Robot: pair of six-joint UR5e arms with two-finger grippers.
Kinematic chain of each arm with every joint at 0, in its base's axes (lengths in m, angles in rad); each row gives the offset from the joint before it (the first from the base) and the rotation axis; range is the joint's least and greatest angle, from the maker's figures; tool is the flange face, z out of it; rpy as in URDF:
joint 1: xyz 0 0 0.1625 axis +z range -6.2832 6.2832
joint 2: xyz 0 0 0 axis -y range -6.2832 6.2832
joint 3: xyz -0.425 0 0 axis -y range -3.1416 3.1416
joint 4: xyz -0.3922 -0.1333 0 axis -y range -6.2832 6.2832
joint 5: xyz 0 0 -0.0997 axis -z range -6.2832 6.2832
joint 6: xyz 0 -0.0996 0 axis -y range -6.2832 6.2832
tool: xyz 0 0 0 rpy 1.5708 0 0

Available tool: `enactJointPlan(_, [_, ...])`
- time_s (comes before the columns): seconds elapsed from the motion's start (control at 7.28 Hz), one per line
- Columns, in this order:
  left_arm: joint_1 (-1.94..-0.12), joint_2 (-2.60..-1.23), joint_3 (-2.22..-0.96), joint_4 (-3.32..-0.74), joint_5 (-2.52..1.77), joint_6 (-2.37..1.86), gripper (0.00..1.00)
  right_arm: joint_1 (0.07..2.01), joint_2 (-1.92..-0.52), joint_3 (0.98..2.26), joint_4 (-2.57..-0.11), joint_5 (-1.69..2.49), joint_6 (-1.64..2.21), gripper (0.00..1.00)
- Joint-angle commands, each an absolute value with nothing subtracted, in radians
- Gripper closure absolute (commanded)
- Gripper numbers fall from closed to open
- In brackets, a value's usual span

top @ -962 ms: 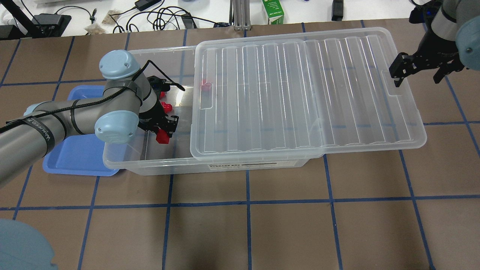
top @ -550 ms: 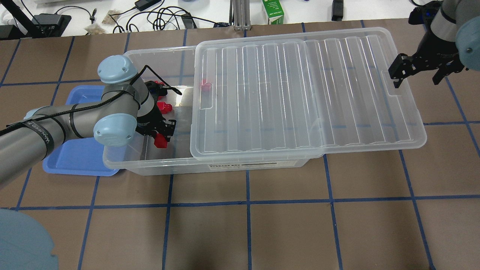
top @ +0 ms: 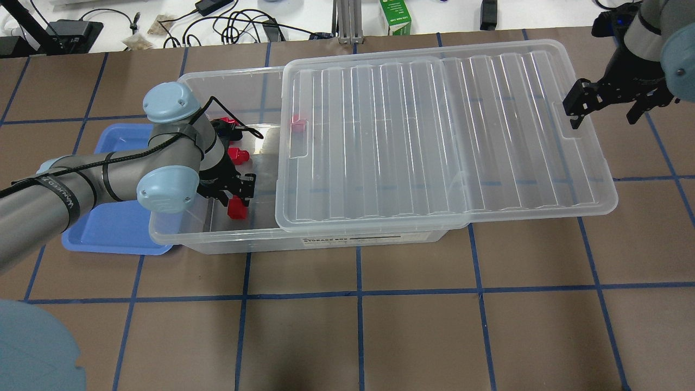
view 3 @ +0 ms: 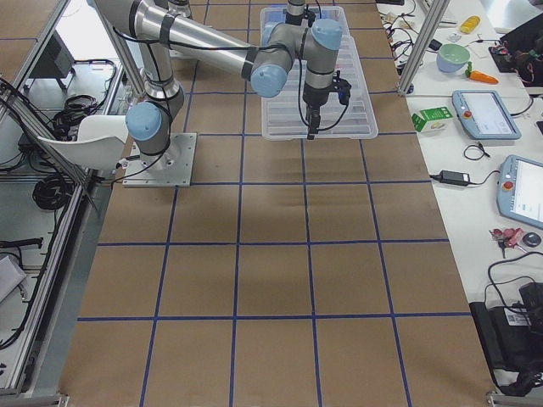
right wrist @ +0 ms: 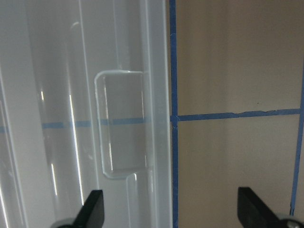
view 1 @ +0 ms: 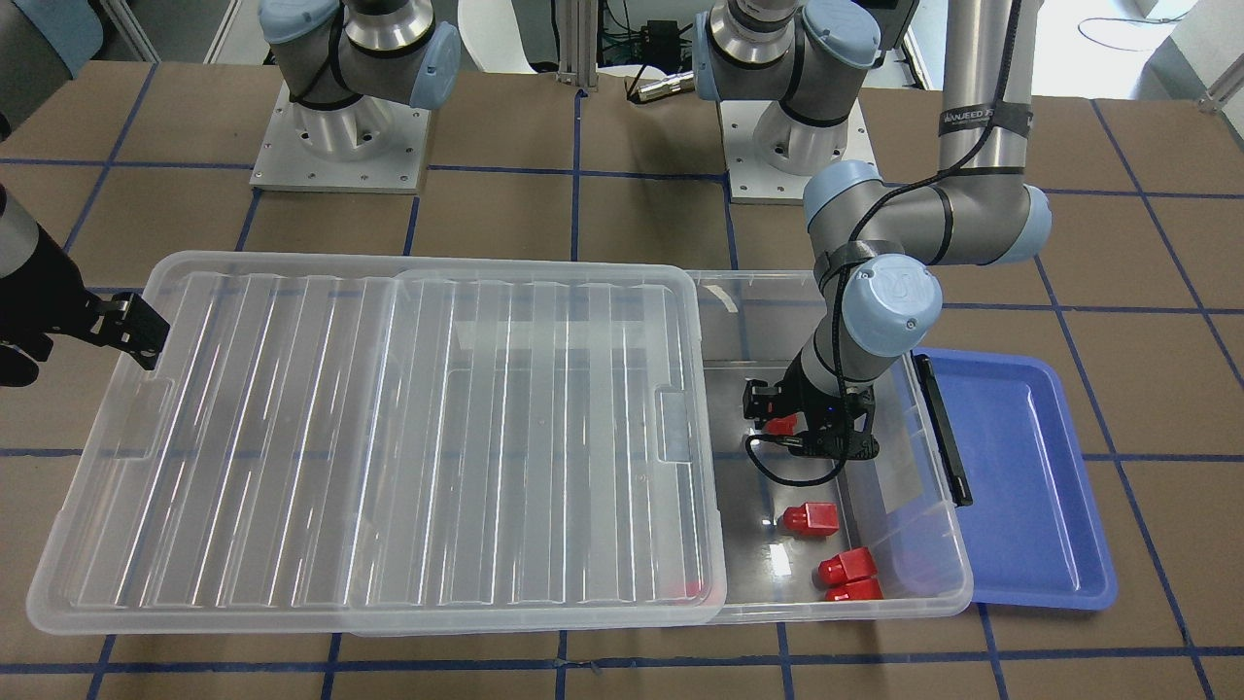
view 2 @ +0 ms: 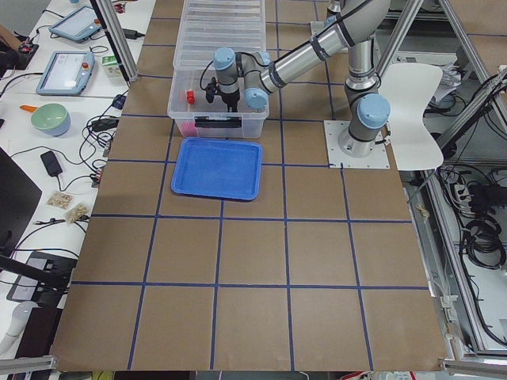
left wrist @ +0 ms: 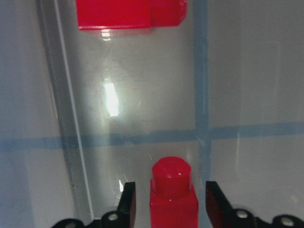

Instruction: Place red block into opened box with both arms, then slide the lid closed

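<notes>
My left gripper (left wrist: 171, 206) is down inside the uncovered end of the clear box (top: 217, 239). It is open, and a red block (left wrist: 174, 197) sits between its fingers with a slim gap on each side. The same red block (top: 237, 209) shows below the left gripper (top: 233, 190) near the box's front wall. Three more red blocks (view 1: 812, 520) lie on the box floor nearby, and another shows under the lid. The ribbed lid (top: 434, 136) covers most of the box and overhangs to the right. My right gripper (top: 605, 108) is open, straddling the lid's right short edge beside its notch (right wrist: 121, 123).
A blue tray (top: 108, 228) lies against the box's left end, partly under my left arm. A black bar (view 1: 941, 428) runs along that short side of the box. Cables and a green carton (top: 395, 19) sit on the white bench beyond the table.
My left gripper has shifted slightly toward the box's front wall, the red block moving with it. My right gripper has barely moved.
</notes>
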State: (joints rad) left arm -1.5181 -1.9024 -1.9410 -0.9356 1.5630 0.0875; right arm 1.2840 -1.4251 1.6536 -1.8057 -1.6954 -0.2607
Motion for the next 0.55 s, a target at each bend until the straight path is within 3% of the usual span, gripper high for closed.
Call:
enactJointPlan(0.0, [-1.525,-1.855,-1.934,-0.948,1.568,0.080,0.00,1.284,-1.425,1.654,-1.804,-1.697,-0.261,0.00])
enactJointPlan(0.41, [-1.532,-1.754,-1.799,-1.198,1.560,0.075,0.00,1.279,-1.419,1.654,-1.822,-1.698,-0.276,0.00])
